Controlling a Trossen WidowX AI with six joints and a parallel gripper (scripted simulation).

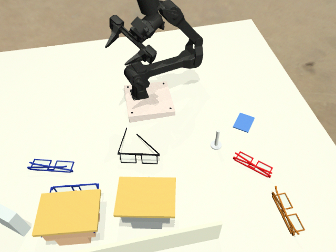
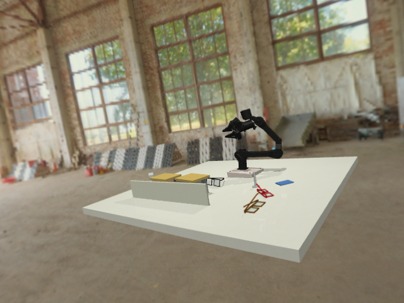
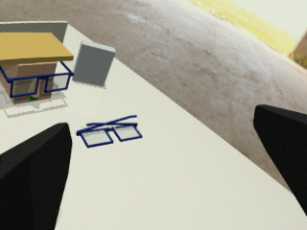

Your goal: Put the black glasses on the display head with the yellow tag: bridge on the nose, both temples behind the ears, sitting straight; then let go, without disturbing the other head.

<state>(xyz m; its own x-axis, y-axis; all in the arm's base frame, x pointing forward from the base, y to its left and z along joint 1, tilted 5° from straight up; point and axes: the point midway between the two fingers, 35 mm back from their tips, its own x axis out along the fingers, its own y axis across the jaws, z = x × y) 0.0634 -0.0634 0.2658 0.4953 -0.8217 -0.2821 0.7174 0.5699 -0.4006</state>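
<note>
The black glasses (image 1: 138, 154) (image 2: 215, 179) are in front of the robot base, temples spread toward it. A grey head (image 1: 146, 223) (image 2: 192, 177) is beside them under a yellow board (image 1: 146, 196); its face and any tag are hidden. The other head (image 1: 73, 240) (image 3: 40, 70) is tan, under a second board (image 1: 67, 212) (image 3: 34, 47), wears dark blue glasses (image 1: 74, 185) and shows a green tag (image 3: 33, 99). My gripper (image 1: 116, 55) (image 2: 224, 133) (image 3: 165, 123) is open and empty, high above the base and away from the black glasses.
Folded blue glasses (image 1: 51, 169) (image 3: 111, 128), red glasses (image 1: 252, 163) and orange glasses (image 1: 282, 212) lie on the table. A thin post (image 1: 217, 138) stands near a blue square (image 1: 243, 122). A low wall (image 1: 163, 238) (image 2: 169, 192) runs behind the heads; a grey block (image 1: 16, 221) (image 3: 94, 64) stands beside the tan head.
</note>
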